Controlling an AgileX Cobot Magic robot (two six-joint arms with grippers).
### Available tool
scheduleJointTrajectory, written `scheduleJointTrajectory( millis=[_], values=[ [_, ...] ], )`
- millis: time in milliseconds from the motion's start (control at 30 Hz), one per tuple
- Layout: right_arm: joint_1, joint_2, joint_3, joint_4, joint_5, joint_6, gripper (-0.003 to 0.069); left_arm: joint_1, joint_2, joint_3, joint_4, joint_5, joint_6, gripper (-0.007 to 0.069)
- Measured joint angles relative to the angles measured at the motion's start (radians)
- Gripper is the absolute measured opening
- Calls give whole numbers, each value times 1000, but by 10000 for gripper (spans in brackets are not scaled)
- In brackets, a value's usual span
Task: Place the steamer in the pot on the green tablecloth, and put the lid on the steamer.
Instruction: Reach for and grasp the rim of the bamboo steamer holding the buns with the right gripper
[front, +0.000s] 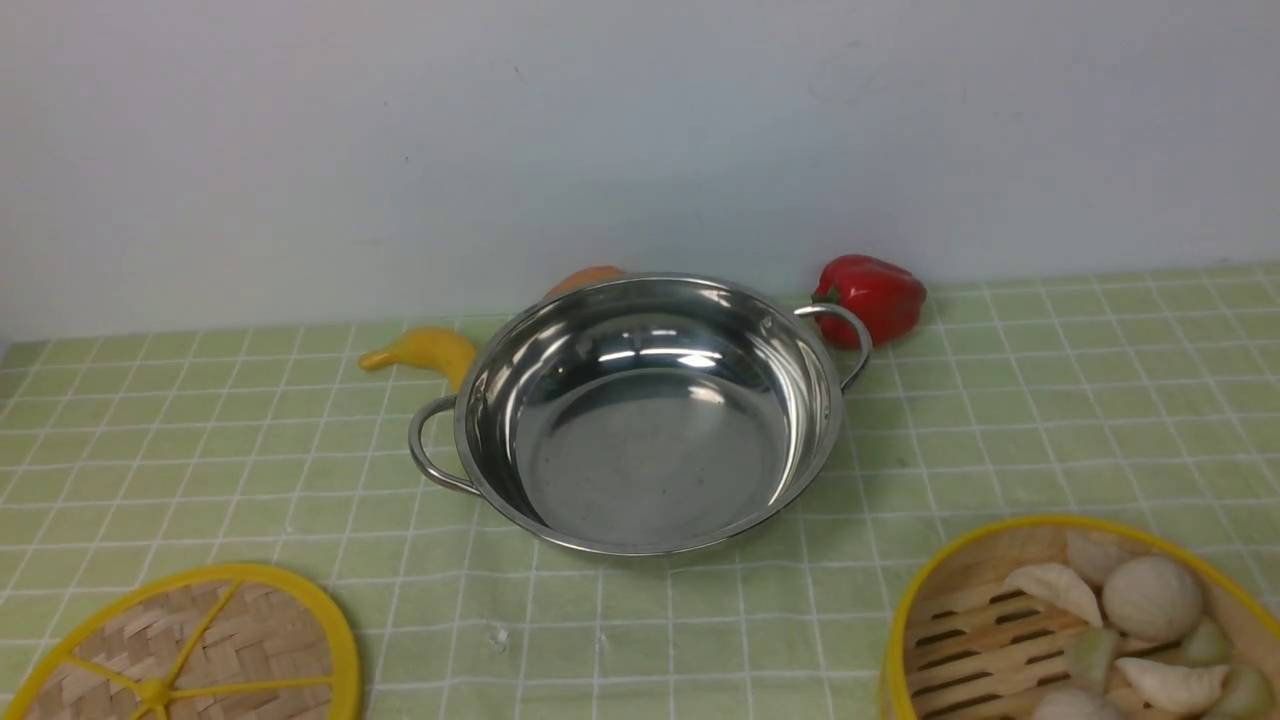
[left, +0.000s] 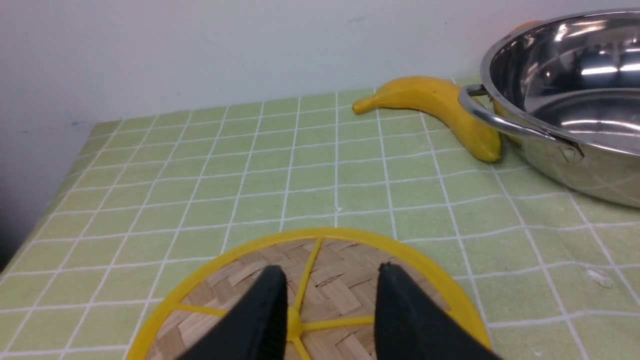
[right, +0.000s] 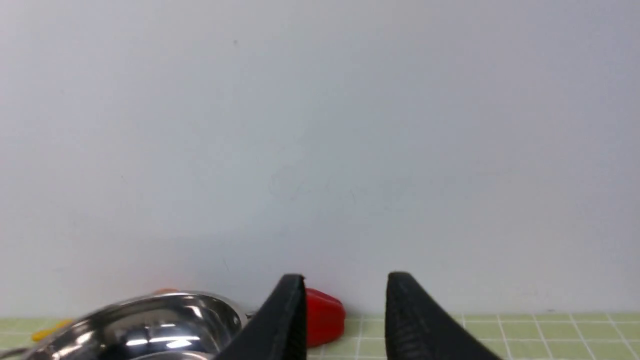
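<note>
Steamer (front: 1085, 625), round, yellow-rimmed, slatted floor, holding white and pale green dumplings and buns; we find it on the green tablecloth (front: 620, 640) at the near right, cut by the front view's lower edge. Lid (front: 245, 640), flat woven disc with yellow rim and spokes, lying at the near left, likewise cut by that view's edge. Between them and farther back, we list one steel pot (front: 650, 450), empty, two loop handles. A strip of bare cloth separates pot from lid, another separates pot from steamer; between lid and steamer we see open cloth. Behind or beside the pot: yellow banana (front: 430, 350) at its left, orange item (front: 585, 278), partly hidden, and red pepper (front: 870, 300) by the right handle. Wall (front: 640, 140) closes the far edge.

Left gripper (left: 332, 280): released, fingers parted, nothing between them; we see the lid beyond the fingertips in its wrist view. Right gripper (right: 346, 280): released, fingers apart, holding nothing; its wrist view shows wall, pot and pepper, with the steamer out of that frame, so we cannot tell how near it lies.
</note>
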Motion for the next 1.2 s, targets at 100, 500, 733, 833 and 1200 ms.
scheduleJointTrajectory(
  millis=[100,500,733,833,1200],
  values=[
    [0,0,-115,48,121,8,243,0,0,0,0,0,0,243],
    [0,37,-159,289,285,-6,243,0,0,0,0,0,0,243],
    [0,295,-228,293,639,-307,243,0,0,0,0,0,0,243],
    [1,400,-259,304,646,-410,243,0,0,0,0,0,0,243],
    [142,828,-287,286,648,-609,243,0,0,0,0,0,0,243]
  ],
)
